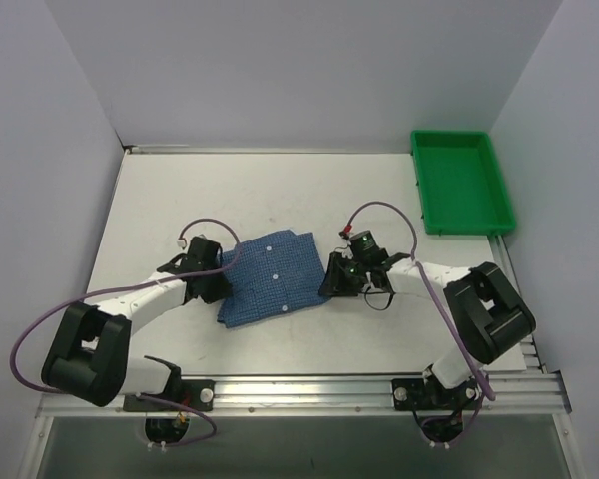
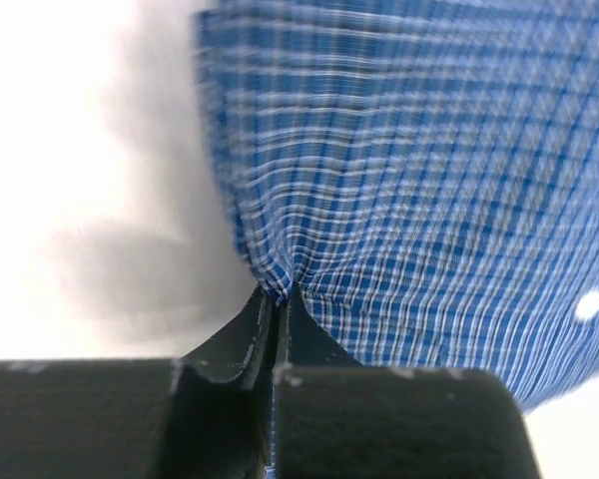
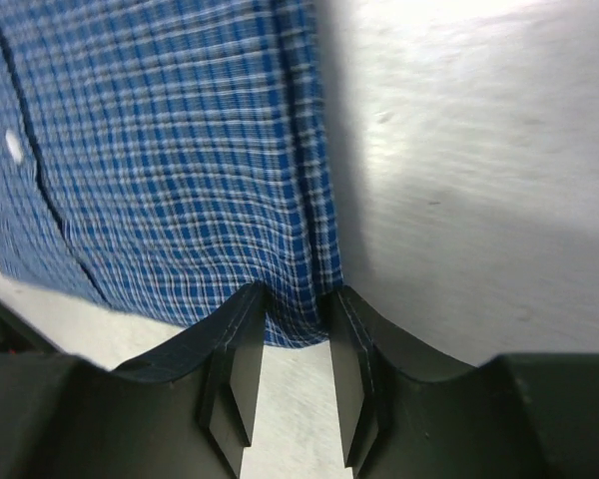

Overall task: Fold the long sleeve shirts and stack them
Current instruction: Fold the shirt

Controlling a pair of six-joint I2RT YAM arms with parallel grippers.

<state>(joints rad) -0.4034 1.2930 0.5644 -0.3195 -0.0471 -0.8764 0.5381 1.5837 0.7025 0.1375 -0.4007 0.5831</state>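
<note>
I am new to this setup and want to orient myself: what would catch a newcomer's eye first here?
A blue checked shirt, folded small, lies mid-table between both arms. The left gripper is shut on the shirt's left edge, while the right gripper straddles the opposite edge with its jaws apart. A bright green tray sits at the far right corner.

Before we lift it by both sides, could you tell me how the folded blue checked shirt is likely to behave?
The shirt will probably sag in the middle: the cloth puckers where the left gripper pinches it. It looks thin, so likely light. Its folded layers may slip, since the right gripper straddles the edge with jaws apart.
</note>
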